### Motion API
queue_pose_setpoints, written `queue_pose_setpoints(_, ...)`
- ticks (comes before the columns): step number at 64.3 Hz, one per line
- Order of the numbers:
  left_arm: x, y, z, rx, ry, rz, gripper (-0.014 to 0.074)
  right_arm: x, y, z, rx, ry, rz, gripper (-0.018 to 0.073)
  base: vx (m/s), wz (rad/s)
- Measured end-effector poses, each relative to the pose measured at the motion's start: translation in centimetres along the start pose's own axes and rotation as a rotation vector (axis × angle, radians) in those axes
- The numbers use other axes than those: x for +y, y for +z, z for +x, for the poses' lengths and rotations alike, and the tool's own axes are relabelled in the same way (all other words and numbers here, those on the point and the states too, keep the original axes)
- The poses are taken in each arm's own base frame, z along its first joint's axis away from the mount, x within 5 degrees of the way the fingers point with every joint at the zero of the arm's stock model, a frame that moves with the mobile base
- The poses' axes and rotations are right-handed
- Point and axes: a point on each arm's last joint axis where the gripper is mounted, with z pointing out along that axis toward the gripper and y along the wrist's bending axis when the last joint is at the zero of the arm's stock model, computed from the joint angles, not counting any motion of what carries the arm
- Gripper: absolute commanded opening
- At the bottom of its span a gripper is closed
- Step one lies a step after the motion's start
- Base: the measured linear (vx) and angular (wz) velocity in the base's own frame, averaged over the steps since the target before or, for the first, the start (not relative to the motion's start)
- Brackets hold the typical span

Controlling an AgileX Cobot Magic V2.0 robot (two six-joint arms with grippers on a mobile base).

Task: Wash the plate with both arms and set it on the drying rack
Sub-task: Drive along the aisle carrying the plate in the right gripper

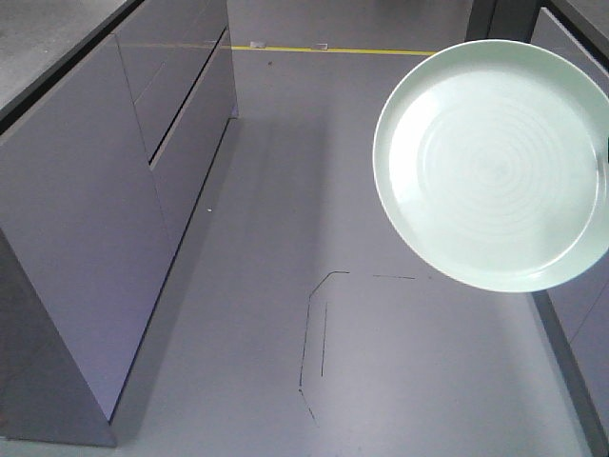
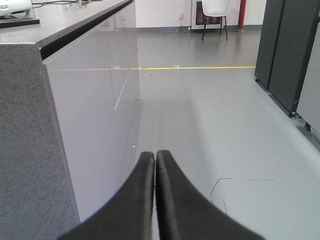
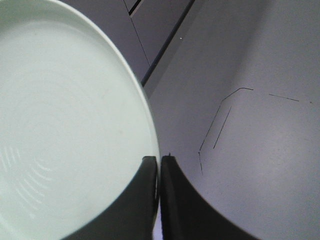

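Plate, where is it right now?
The plate is in mid-air at the upper right of the front view, above the grey floor, its rim pinched in the right claw; the grey cabinet stands at the picture's left.

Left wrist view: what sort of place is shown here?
Probably a test kitchen or lab: glossy grey cabinets under a dark speckled counter, a yellow tape line across the grey floor, and a white plastic chair.

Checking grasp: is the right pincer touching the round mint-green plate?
Touching. Right wrist view: right pincer shut on the rim of the round mint-green plate.
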Motion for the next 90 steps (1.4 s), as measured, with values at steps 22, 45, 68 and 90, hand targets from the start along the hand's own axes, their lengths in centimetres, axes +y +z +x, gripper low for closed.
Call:
queue_pose_setpoints(22, 0.00, 0.00, 0.00, 0.000, 0.000, 0.000, -0.0006, 0.00, 0.00, 0.00, 0.000, 0.000, 0.000, -0.0006, 0.23, -0.03)
queue_pose_setpoints(45, 0.00, 0.00, 0.00, 0.000, 0.000, 0.000, -0.0006, 0.00, 0.00, 0.00, 0.000, 0.000, 0.000, -0.0006, 0.22, -0.04)
queue_pose_setpoints(68, 0.00, 0.00, 0.00, 0.000, 0.000, 0.000, -0.0006, 0.00, 0.00, 0.00, 0.000, 0.000, 0.000, -0.0006, 0.21, -0.04)
queue_pose_setpoints(90, 0.00, 0.00, 0.00, 0.000, 0.000, 0.000, -0.0006, 0.00, 0.00, 0.00, 0.000, 0.000, 0.000, -0.0006, 0.21, -0.02)
